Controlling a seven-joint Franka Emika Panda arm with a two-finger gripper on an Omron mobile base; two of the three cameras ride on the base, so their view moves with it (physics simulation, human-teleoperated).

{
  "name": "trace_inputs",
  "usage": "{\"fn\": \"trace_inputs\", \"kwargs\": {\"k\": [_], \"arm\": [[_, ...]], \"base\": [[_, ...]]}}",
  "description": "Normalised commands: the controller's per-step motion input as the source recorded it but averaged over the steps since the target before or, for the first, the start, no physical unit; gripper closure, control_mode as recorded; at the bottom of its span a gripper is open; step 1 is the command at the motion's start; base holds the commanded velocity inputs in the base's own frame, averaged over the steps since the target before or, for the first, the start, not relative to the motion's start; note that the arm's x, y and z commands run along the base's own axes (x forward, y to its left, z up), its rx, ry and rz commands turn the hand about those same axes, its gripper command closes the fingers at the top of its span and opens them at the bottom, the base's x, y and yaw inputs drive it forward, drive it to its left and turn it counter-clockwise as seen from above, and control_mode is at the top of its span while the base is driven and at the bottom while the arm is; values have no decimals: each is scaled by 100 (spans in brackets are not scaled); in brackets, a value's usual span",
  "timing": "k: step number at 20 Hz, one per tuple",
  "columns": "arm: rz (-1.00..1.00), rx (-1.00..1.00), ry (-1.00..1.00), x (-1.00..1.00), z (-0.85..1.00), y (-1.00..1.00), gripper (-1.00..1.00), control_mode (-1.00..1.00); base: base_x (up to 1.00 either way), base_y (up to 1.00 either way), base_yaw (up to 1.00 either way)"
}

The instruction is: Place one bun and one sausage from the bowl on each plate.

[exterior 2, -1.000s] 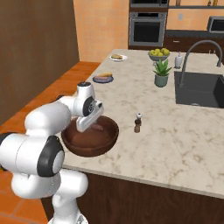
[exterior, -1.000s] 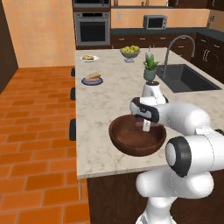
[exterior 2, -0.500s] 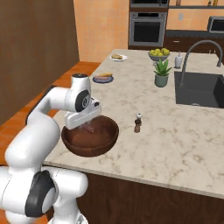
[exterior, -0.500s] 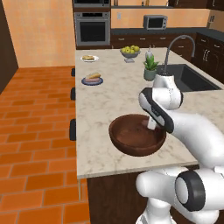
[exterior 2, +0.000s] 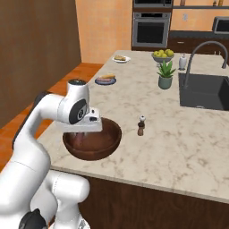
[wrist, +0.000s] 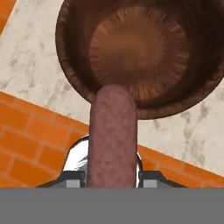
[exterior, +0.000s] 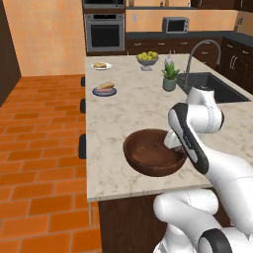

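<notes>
One sausage [wrist: 111, 135] sits clamped between the jaws of the gripper [wrist: 111, 175], jutting out over the near rim of the brown bowl [exterior: 154, 152], which stands at the worktop [exterior: 133, 111] front edge and looks bare inside in the hand view. Two plates lie well apart from the bowl toward the far end: the blue-grey plate [exterior: 105, 91] carrying food, maybe bun and sausage, and the white plate [exterior: 101, 65] beyond it with a bun-like item. Fruit bowl [exterior: 147, 59], potted plant [exterior: 170, 77], pepper mill [exterior 2: 141, 125] and sink [exterior 2: 205, 91] share the worktop.

Glossy white rounded arm [exterior: 197, 133], dark joints
</notes>
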Motion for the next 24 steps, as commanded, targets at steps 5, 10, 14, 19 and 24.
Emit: {"fn": "trace_inputs", "kwargs": {"k": [5,10,14,19,24], "arm": [[-63,3,0,-44,21,8,100,-100],[-36,0,0,-34,37,4,100,-100],[0,-7,0,-31,61,0,100,-100],[1,-3,0,-44,40,-5,100,-100],[4,-4,0,-5,6,-9,100,-100]], "base": [[0,0,0],[0,0,0],[0,0,0],[0,0,0],[0,0,0]]}}
